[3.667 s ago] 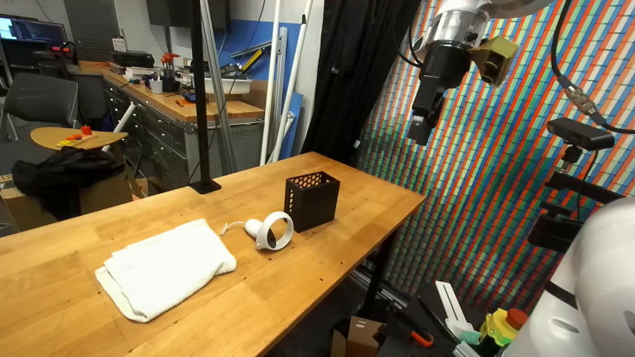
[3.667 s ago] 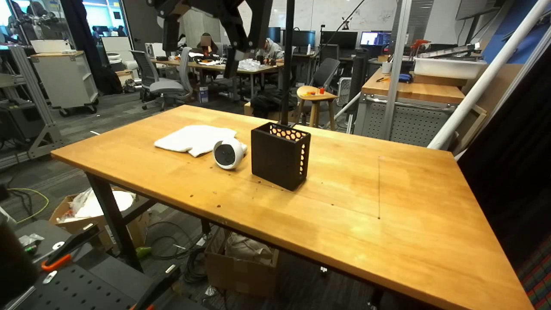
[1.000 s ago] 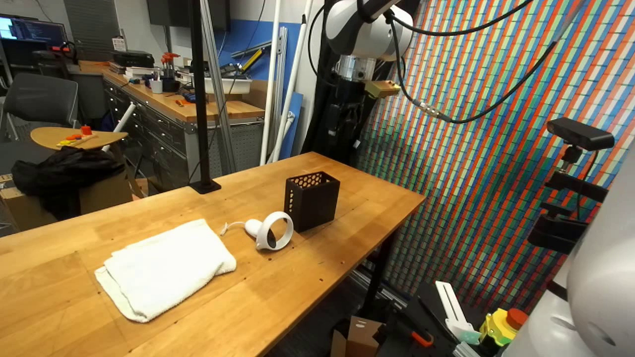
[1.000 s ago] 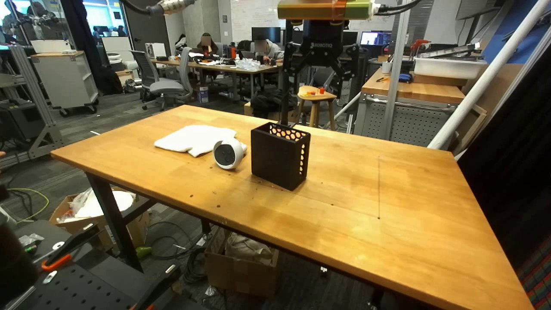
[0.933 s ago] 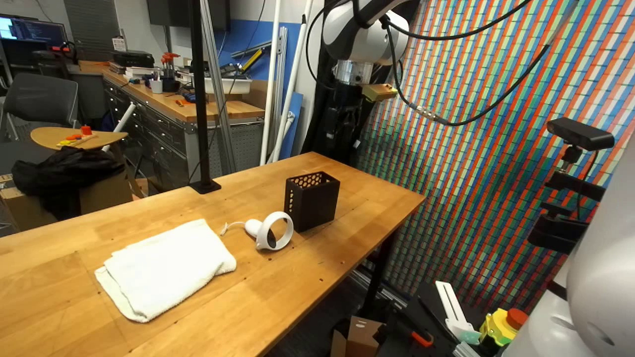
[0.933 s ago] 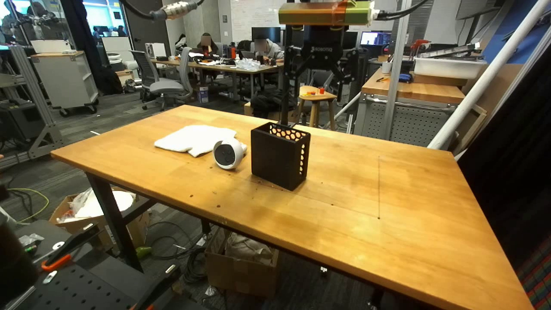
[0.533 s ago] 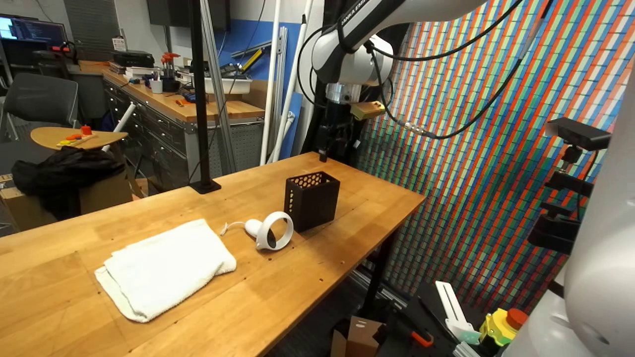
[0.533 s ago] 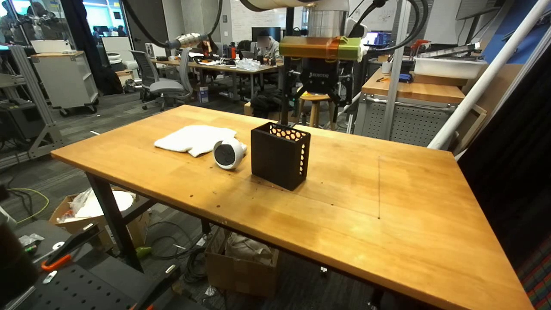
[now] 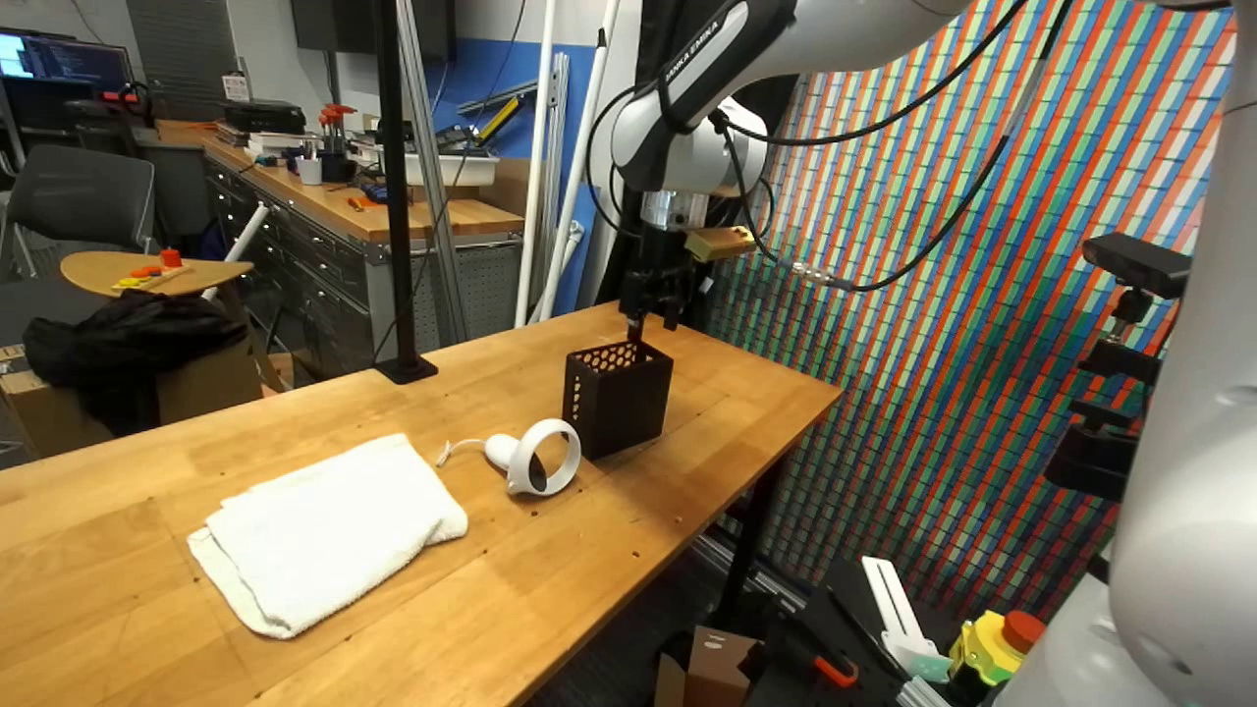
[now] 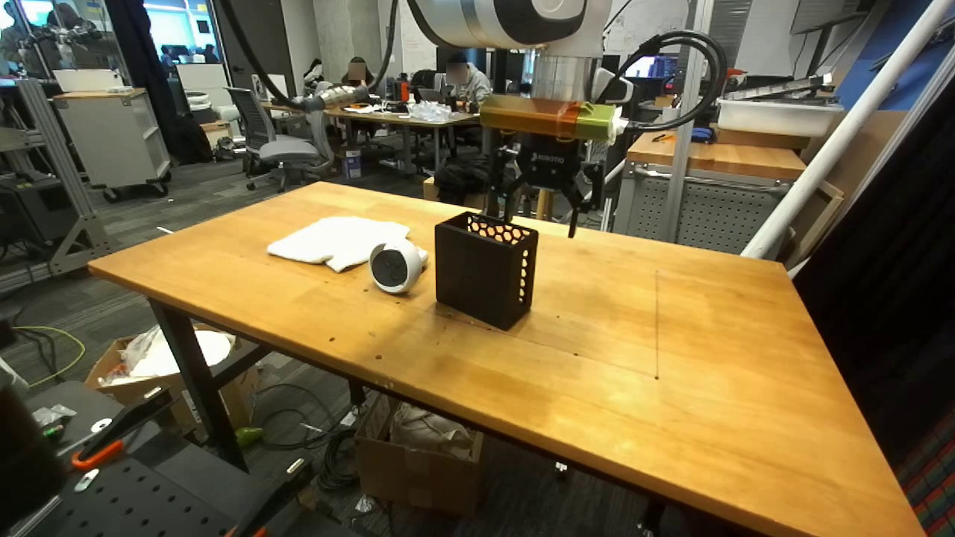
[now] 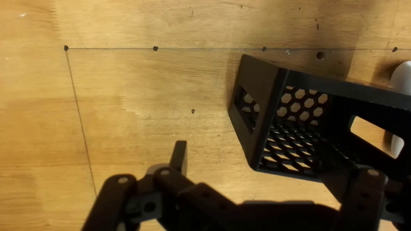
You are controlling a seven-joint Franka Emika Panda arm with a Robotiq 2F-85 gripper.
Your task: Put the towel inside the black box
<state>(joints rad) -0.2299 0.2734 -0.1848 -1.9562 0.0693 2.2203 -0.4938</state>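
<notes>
The tool (image 10: 539, 224) hangs jaws apart, holding nothing, near the box (image 10: 477, 272). Past the controller (image 10: 394, 268), the towel (image 9: 334, 535) lies folded on the desk (image 9: 550, 579): likely light, limp, safe to squeeze. Pinch a folded edge; the flat middle may slip.

White towel (image 9: 334, 535), folded flat; black box (image 9: 628, 407), upright

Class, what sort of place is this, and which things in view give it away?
Most likely a robotics lab or workshop: a robot arm hangs over a wooden table, there is a yellow box with a red button, perhaps an emergency stop, and a bench with drawers stands behind.
</notes>
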